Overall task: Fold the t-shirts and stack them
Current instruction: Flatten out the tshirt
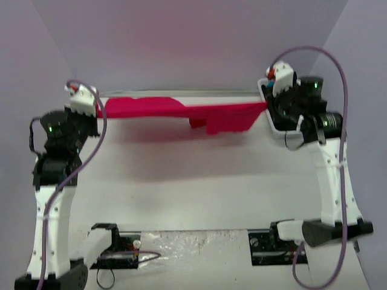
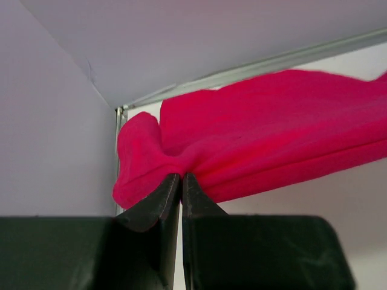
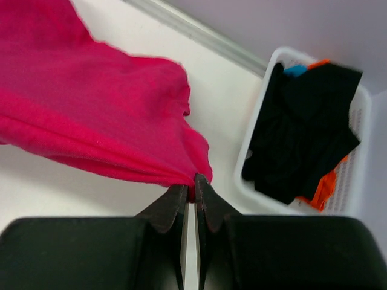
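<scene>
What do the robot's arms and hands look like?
The left arm and right arm are white shells with black joints, each trailed by a purple cable. The left hand and right hand each have two black wedge-shaped fingers.

A crimson-red cloth t-shirt (image 1: 181, 110) spans as a taut band between both arms, above the white tabletop (image 1: 193, 181). One end is pinched in the left gripper (image 1: 100, 110), the other in the right gripper (image 1: 266, 105). A loose flap sags nearer the right fingers. A white plastic basket (image 1: 289, 140) sits just beside the right fingers, on their outer side, partly hidden by the arm.
</scene>
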`<action>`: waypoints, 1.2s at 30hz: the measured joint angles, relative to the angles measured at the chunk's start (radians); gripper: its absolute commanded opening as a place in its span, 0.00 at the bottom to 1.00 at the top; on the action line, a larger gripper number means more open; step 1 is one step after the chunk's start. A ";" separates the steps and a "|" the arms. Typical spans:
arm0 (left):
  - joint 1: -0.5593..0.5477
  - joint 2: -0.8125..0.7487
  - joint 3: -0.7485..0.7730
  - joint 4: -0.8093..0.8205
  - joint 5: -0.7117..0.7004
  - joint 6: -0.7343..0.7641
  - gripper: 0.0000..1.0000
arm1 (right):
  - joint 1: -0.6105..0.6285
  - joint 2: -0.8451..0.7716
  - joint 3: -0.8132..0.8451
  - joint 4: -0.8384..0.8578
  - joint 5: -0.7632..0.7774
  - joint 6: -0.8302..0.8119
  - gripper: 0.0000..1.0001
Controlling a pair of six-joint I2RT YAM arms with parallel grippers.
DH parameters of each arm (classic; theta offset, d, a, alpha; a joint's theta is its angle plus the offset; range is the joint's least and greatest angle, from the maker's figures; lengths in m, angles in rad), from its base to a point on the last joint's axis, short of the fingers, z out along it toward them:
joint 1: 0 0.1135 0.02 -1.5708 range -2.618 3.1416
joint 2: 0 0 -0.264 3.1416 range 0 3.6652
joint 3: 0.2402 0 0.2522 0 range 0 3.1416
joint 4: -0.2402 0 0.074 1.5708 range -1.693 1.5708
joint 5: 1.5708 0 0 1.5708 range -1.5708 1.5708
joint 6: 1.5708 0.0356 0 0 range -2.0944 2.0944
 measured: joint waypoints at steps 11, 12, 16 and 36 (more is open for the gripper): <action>0.000 -0.276 -0.091 -0.342 0.016 -0.008 0.02 | -0.066 -0.341 -0.163 -0.114 -0.106 0.054 0.00; 0.000 -0.270 -0.035 -0.358 0.021 -0.009 0.02 | -0.081 -0.340 -0.129 -0.114 -0.117 0.057 0.00; 0.000 -0.238 0.173 -0.384 0.022 -0.008 0.02 | -0.098 -0.295 0.013 -0.116 -0.146 0.077 0.00; -0.008 0.828 0.147 0.158 -0.088 0.095 0.52 | -0.080 0.513 0.101 0.236 0.105 0.087 0.82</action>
